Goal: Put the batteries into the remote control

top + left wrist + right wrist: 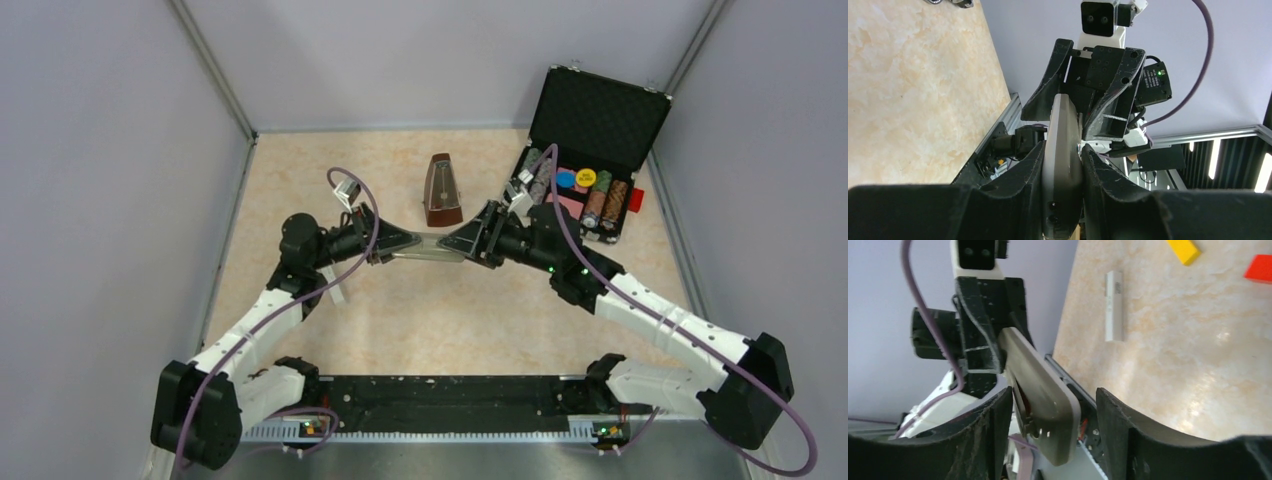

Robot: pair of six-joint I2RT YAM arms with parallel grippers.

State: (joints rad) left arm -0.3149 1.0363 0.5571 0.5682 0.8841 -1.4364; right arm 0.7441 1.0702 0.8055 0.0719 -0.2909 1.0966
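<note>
The grey remote control hangs level above the table's middle, between my two grippers. My left gripper is shut on its left end; in the left wrist view both fingers press the remote's flat faces around my left gripper's middle. My right gripper is open around the other end. In the right wrist view the remote sits near the left finger, with a gap to the right finger, between my right gripper's tips. A reddish sliver shows in the remote's open side. The green battery is out of view.
A brown metronome stands just behind the grippers. An open black case of poker chips sits at the back right. A slim white bar, a flat yellow block and a red block lie on the table.
</note>
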